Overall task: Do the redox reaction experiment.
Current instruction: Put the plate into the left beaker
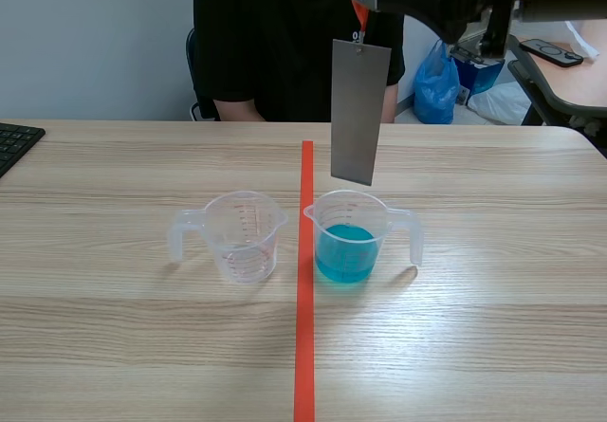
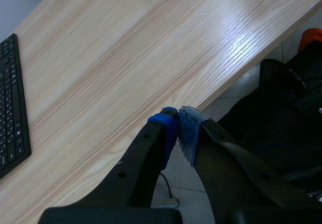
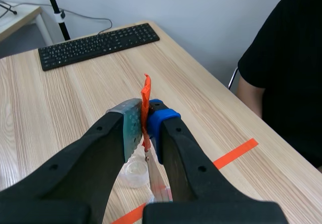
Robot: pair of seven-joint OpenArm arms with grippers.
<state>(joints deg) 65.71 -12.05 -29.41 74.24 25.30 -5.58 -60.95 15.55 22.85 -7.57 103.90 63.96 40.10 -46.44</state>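
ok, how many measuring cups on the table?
2: cup of clear liquid left of the tape line; cup of blue liquid right of it, below the hanging metal strip.

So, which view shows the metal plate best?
The scene view: the whole metal plate hangs in the air. The right wrist view shows only a sliver under the right gripper; the left wrist view, nothing.

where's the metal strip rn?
Scene view: the grey metal strip hangs by its orange tag from the right gripper, just above the beaker of blue liquid, right of the orange-red tape line.
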